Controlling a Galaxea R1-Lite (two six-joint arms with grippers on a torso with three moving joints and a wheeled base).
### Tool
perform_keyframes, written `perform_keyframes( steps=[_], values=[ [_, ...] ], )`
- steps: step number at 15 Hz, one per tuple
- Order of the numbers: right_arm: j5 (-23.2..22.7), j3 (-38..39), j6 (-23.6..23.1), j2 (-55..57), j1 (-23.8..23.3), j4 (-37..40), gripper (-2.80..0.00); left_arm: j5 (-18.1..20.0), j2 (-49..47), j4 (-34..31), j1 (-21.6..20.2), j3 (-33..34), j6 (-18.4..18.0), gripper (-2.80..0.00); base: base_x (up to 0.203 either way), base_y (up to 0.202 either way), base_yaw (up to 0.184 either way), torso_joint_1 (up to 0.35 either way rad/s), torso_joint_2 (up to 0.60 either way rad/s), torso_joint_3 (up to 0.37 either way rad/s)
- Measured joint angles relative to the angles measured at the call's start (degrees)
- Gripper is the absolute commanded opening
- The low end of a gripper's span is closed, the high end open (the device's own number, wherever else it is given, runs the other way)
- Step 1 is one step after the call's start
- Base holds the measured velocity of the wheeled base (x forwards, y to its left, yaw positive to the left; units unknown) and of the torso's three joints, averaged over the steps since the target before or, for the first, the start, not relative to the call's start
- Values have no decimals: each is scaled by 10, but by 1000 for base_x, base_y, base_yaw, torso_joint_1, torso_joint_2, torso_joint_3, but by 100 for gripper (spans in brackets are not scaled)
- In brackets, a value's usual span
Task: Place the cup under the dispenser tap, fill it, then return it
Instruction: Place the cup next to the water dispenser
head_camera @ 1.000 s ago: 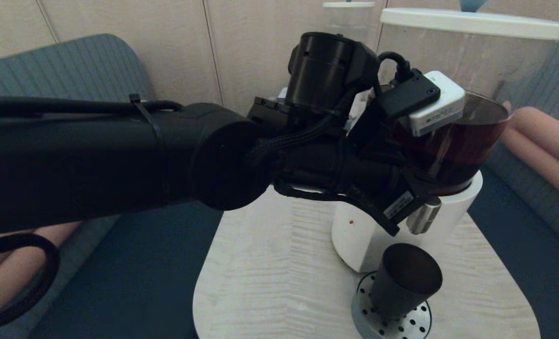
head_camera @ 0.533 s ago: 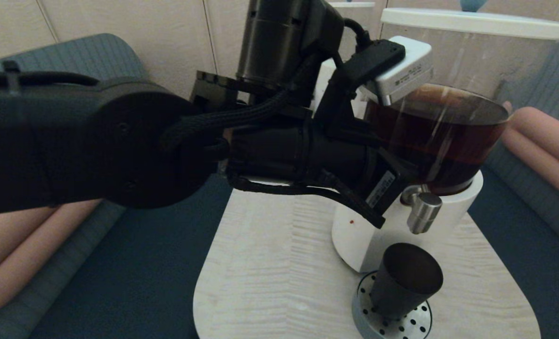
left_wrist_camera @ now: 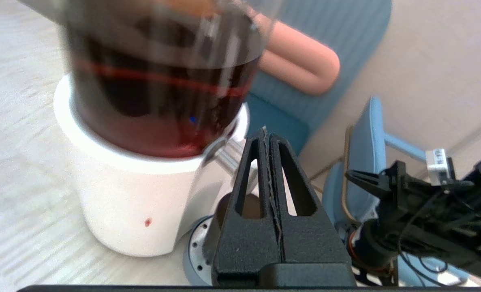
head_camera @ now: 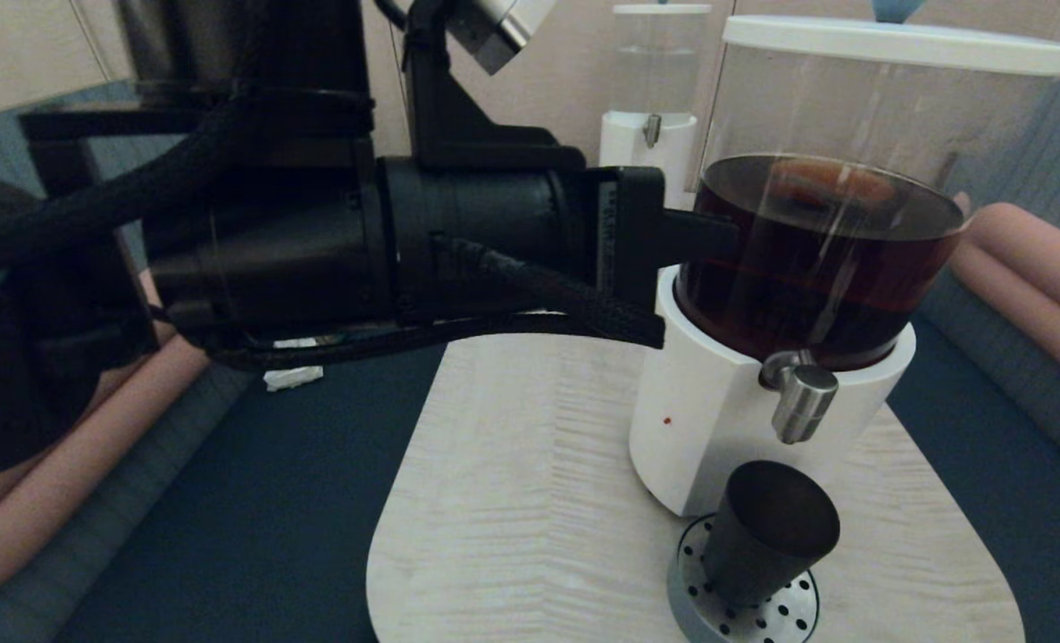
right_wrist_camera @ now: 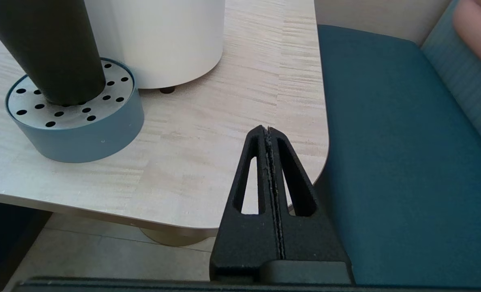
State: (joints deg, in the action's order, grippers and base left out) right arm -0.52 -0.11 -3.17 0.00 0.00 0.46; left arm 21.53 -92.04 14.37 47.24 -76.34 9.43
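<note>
The dark tapered cup (head_camera: 766, 536) stands upright on the round perforated drip tray (head_camera: 784, 616), right below the steel dispenser tap (head_camera: 797, 397) of the big white-based dispenser (head_camera: 699, 429) of dark brown liquid. My left gripper (head_camera: 728, 239) is shut and empty, raised beside the tank, above and left of the tap. In the left wrist view the left gripper (left_wrist_camera: 266, 132) points past the blurred tap (left_wrist_camera: 220, 147). My right gripper (right_wrist_camera: 267, 129) is shut and empty, low off the table's corner, right of the cup (right_wrist_camera: 50, 48) and tray (right_wrist_camera: 78, 134).
A small clear-liquid dispenser (head_camera: 650, 98) stands at the back of the pale wooden table (head_camera: 512, 500). Dark teal bench seats (head_camera: 253, 518) with pink bolsters flank the table on both sides. My left arm fills the left half of the head view.
My left arm has lifted and pulled back to the left, off the tap, which now shows in full. The cup has stayed on the tray.
</note>
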Motion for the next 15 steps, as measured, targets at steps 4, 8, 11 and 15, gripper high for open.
perform_keyframes(
  steps=[4,8,11,15],
  values=[
    [0,0,0,0,0,0,-280,2,55,138,-38,217,-40,-280,0,0,0,0,0,0],
    [0,0,0,0,0,0,-280,3,84,351,-66,426,-85,-280,0,0,0,0,0,0],
    [0,0,0,0,0,0,-280,3,67,518,-72,501,-95,-280,0,0,0,0,0,0],
    [0,0,0,0,0,0,-280,4,14,655,-73,547,-96,-280,0,0,0,0,0,0]
  ],
)
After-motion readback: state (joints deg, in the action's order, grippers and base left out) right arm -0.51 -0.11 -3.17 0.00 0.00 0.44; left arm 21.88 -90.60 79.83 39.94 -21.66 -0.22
